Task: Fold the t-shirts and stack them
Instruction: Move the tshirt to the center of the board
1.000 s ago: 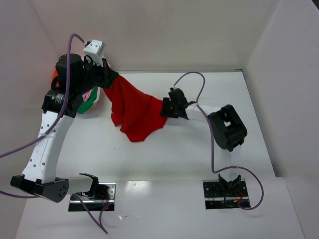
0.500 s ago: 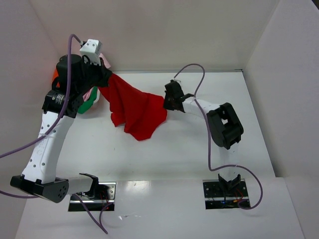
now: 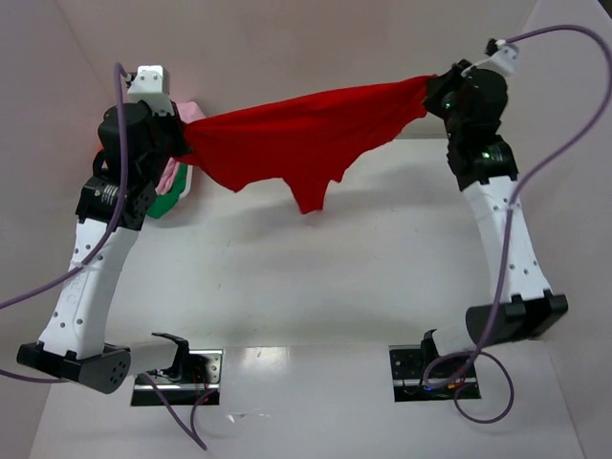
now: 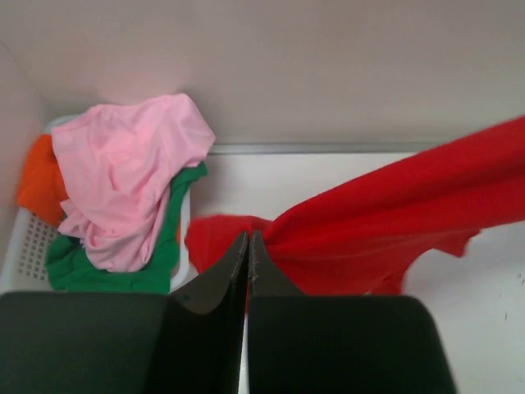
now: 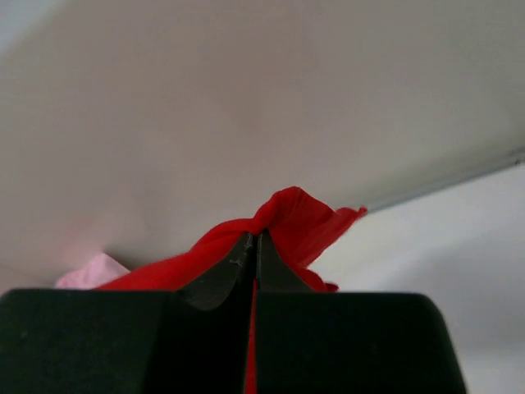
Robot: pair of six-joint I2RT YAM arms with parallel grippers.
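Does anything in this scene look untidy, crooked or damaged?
Nothing is damaged or spilled. The red t-shirt hangs stretched between the left gripper and the right gripper, bunched and uneven, one tip drooping mid-span. The pink t-shirt lies crumpled on top in the basket.

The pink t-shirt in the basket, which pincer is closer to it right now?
Left. The left pincer, shut on one end of the red t-shirt, is high in the air but nearer to the pink t-shirt; the right pincer grips the other end far across the table.
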